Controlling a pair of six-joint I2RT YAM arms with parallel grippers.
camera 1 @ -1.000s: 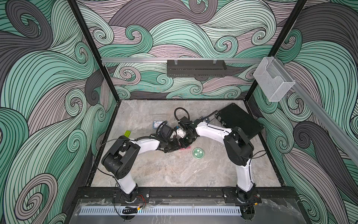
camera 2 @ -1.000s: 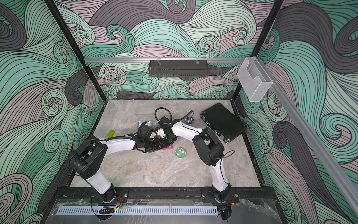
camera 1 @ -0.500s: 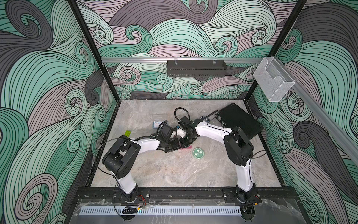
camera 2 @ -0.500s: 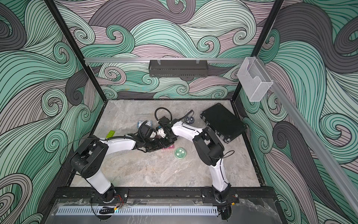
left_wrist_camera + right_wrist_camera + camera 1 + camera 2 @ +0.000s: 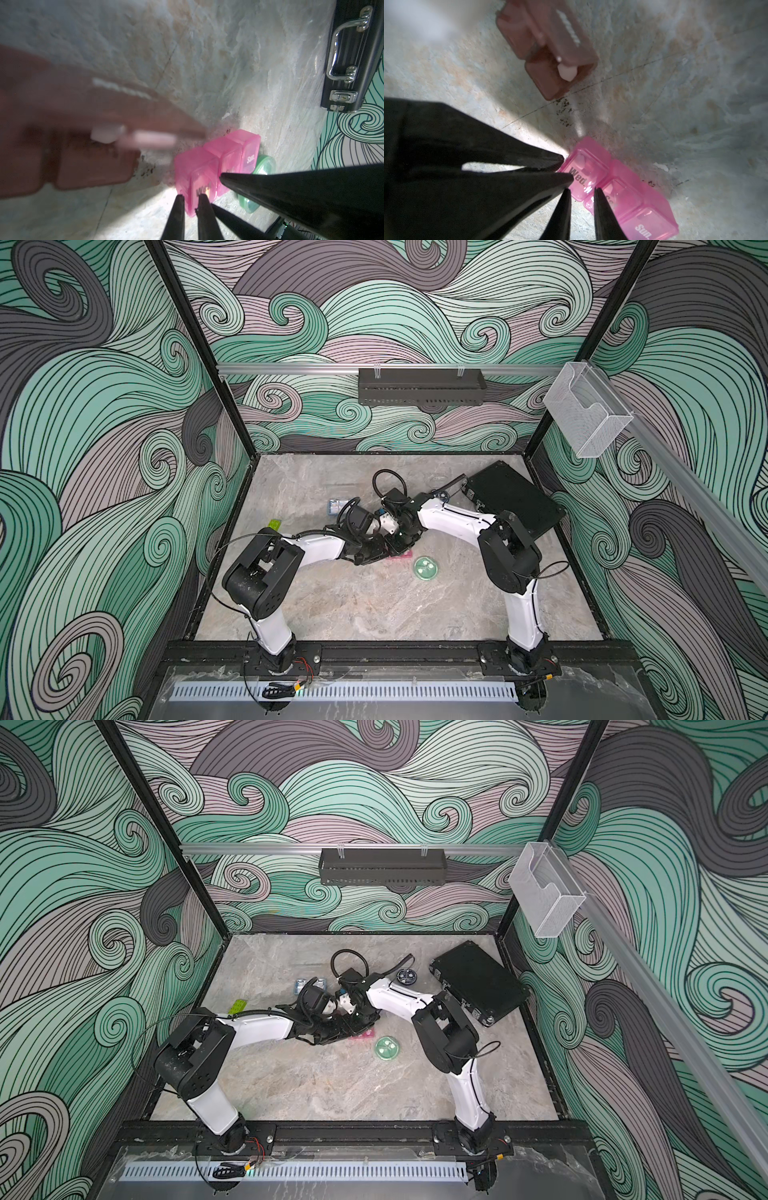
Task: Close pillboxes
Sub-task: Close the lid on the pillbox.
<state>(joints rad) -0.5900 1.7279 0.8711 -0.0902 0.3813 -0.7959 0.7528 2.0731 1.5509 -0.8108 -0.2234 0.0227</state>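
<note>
The pink three-cell pillbox lies mid-table, in both top views half under the two wrists. My left gripper is shut on the corner of its "Wed." end. My right gripper stands narrowly open, tips at the front edge beside that cell. All its lids look down. Just beyond, the brown two-cell pillbox has its lid standing up, with a white pill inside. The round green pillbox sits right of the pink one. The pale blue pillbox and round dark blue pillbox lie farther back.
A large black flat case fills the back right corner. A lime green studded brick lies by the left wall. A black cable loop arches over the right wrist. Bare marble stretches along the front.
</note>
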